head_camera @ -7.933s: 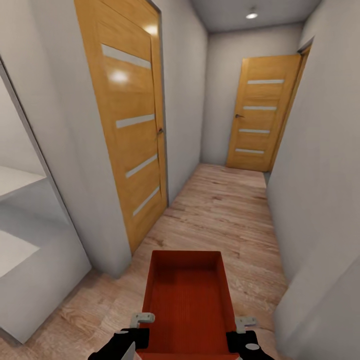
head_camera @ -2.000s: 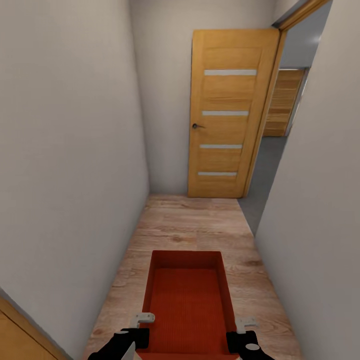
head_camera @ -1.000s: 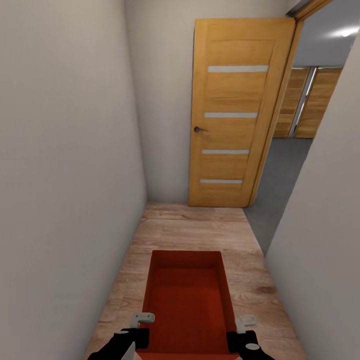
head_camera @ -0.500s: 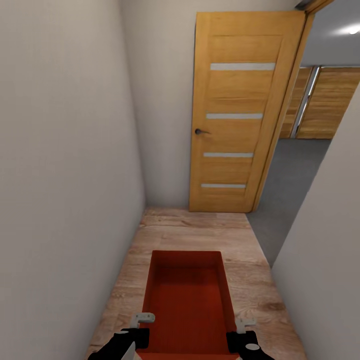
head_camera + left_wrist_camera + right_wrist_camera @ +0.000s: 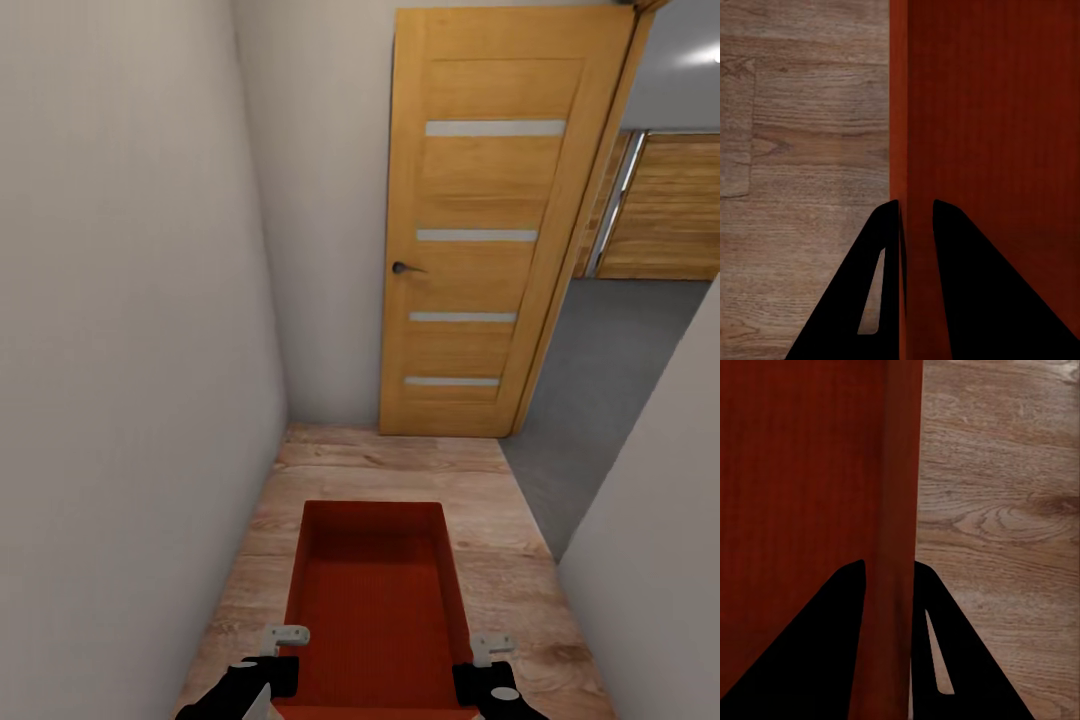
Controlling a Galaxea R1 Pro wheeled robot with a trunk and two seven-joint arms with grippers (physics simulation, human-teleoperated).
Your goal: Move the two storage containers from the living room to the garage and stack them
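Note:
I carry one orange-red storage container low in front of me, lidless, its ribbed inside showing. My left gripper is shut on its left wall, one finger on each side of the thin wall. My right gripper is shut on its right wall in the same way. Under the container lies light wood-plank flooring. The garage's dark grey concrete floor shows through the open doorway ahead on the right.
I am in a narrow corridor with white walls close on the left and right. A honey-wood door with frosted strips stands open ahead. Wood-panelled doors stand at the garage's far side.
The view has advanced along the corridor and turned slightly right: the door is nearer and more of the grey floor shows. The container and both grippers keep their place in the picture.

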